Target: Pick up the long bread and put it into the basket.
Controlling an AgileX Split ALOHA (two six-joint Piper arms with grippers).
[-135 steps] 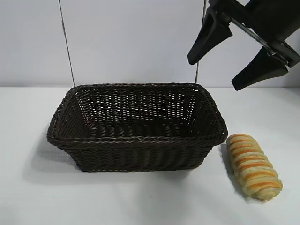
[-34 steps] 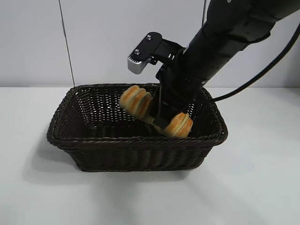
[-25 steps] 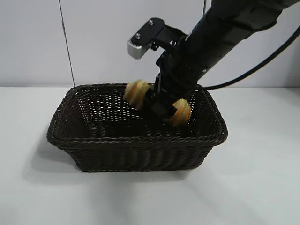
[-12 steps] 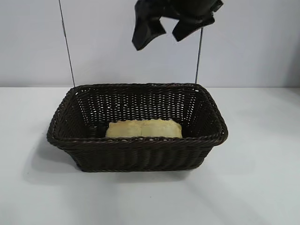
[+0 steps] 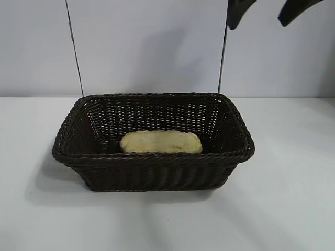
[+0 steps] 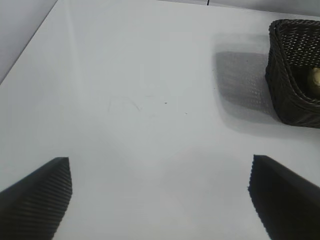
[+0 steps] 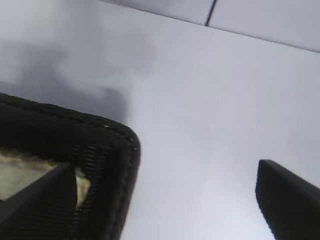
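The long bread (image 5: 161, 142) lies inside the basket (image 5: 152, 162), pale flat underside up, long axis running nine to three along the near wall. From the right hand (image 5: 267, 9), empty with fingers wide apart high at one o'clock, the loaf lies down toward seven. The left hand (image 6: 160, 200), also spread and empty, hovers over bare white bench (image 6: 140, 100) beside the basket. Dark wicker weave, braided rim, sloping sides; the placing looks done.

Level exterior camera faces basket (image 5: 152, 157); both wrist cameras look down, sharing it.
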